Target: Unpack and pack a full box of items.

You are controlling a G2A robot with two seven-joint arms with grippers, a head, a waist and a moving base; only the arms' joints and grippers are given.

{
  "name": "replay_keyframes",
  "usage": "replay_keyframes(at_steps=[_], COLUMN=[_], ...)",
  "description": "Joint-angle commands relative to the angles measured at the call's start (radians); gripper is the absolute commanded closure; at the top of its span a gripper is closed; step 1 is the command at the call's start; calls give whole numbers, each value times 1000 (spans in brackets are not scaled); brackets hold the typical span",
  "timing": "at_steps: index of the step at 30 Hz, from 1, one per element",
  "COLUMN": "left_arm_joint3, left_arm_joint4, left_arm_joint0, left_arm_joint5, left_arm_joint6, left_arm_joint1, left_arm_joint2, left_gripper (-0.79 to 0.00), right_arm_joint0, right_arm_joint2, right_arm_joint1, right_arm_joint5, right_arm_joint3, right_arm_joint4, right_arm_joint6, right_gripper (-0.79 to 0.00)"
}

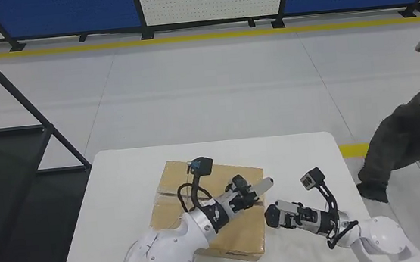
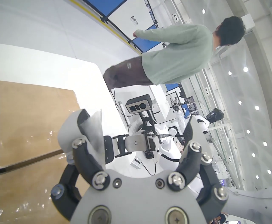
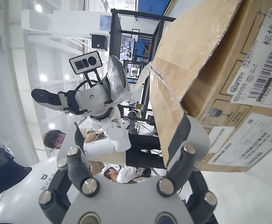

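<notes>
Box (image 1: 171, 182) was shut, nothing unpacked; unsealing apparently begun. Left gripper (image 2: 137, 118) above box stood spread, tape scrap (image 2: 94, 129) on one finger; right gripper (image 3: 131, 131) gaped empty beside box flap.

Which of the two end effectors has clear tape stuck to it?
The left end effector, over the cardboard box: a tape strip clings to one finger. The right end effector, beside the box, carries none.

I see one cardboard box (image 1: 171, 180). It sits on one white surface (image 1: 119, 208). There are two robot arms, so one left gripper (image 1: 257, 189) and one right gripper (image 1: 273, 216). There is one strip of clear tape (image 2: 95, 131).
</notes>
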Motion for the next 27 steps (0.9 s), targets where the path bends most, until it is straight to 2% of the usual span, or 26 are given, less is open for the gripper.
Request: replay_keyframes(at_steps=[1,13,18,22,27], left_arm_joint3=[8,36,7,-63,-154], left_arm_joint4=[-1,9,7,-3,-11], left_arm_joint0=[-6,-21,-2,40,97], left_arm_joint5=[0,-5,-17,-38,-63], left_arm_joint6=[1,1,-6,-30,-84], left_arm_joint1=[-4,-23,-23,-14,7], left_arm_joint2=[6,22,2,-51,-177], left_gripper=[-785,-785,-785,-785,-785], right_arm_joint0=[-6,-20,-11,10,2], right_arm_joint2=[0,3,-3,-13,13], right_arm_joint1=[1,7,8,5,10], right_arm_joint5=[-3,-12,-9,-10,2], right_arm_joint3=[-3,-4,0,0,-14], right_arm_joint4=[-1,5,9,12,-30], right_arm_joint6=[-2,-1,-3,-36,-105], right_gripper=[-785,-785,-785,-785,-785])
